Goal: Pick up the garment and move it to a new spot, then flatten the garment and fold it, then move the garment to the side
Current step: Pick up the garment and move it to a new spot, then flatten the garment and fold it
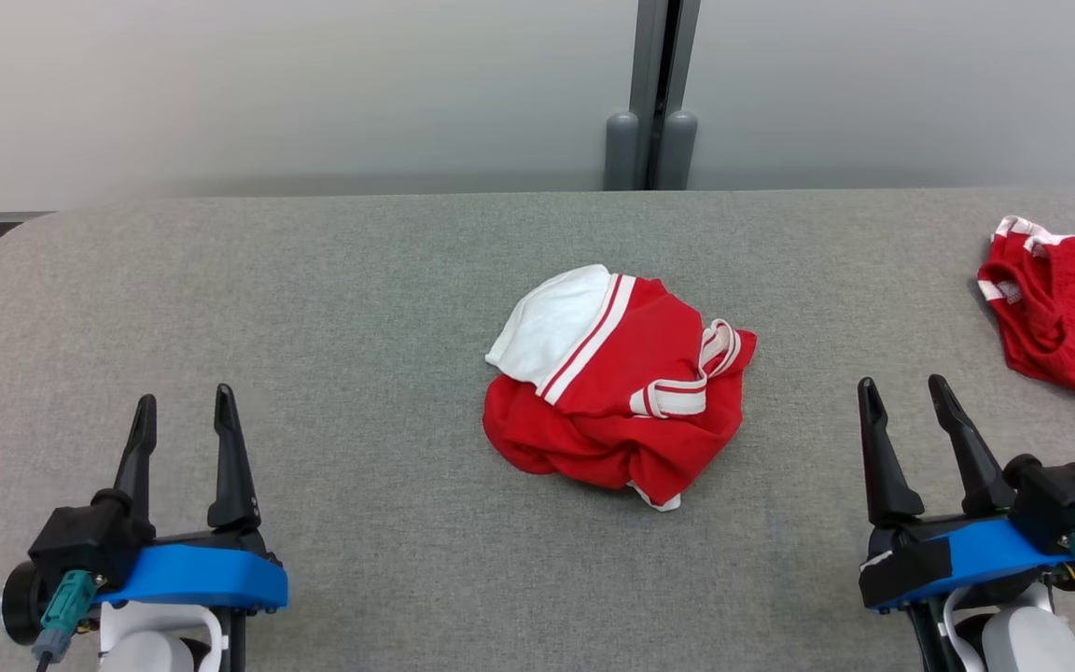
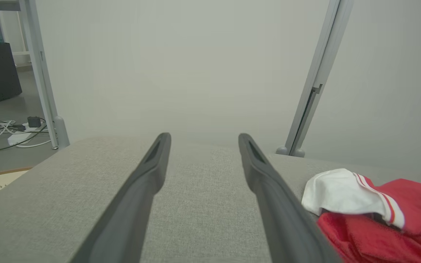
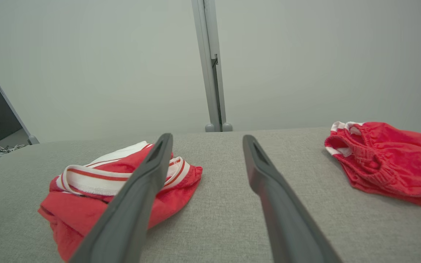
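Note:
A crumpled red garment [image 1: 617,392] with white sleeve and red-and-white striped trim lies bunched at the middle of the grey table [image 1: 360,308]. It also appears at the lower right of the left wrist view [image 2: 371,219] and at the lower left of the right wrist view [image 3: 97,197]. My left gripper [image 1: 185,406] rests open at the lower left, well left of the garment, nothing between its fingers [image 2: 152,171]. My right gripper [image 1: 904,395] stands open at the lower right, apart from the garment, fingers [image 3: 258,168] empty.
A second red piece of clothing [image 1: 1065,313] with white trim lies at the table's far right edge, seen too in the right wrist view [image 3: 386,160]. A grey partition post [image 1: 654,140] stands behind the table. Cables [image 2: 6,128] lie on the floor past the table's left end.

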